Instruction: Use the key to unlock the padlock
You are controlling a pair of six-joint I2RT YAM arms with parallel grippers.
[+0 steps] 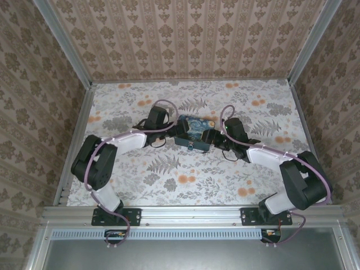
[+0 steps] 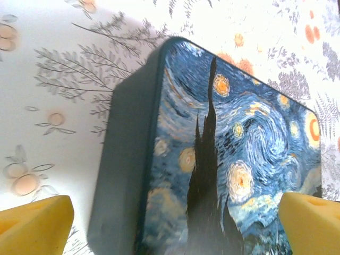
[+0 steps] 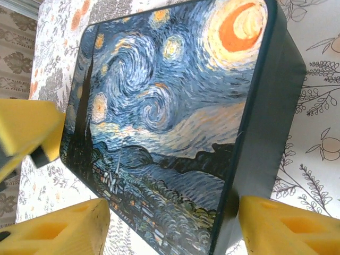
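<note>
- Well, one rounded box [image 1: 194,128] in a swirly night-sky print sits mid-table, with one tiny padlock [image 1: 192,148] glinting on its near wall.
- My left gripper [image 2: 175,202] and right gripper [image 3: 174,206] flank the box, jaws spread apart.
- Floral tabletop [image 1: 169,180] lies open all around.
- Yellow, wedge-shaped pads [image 2: 34,226].

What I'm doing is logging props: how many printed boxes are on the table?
1. The starry-night box sits centrally, between the left pincer and the right pincer. Another box could hardly hide here, though something smaller might sit behind these.
</note>
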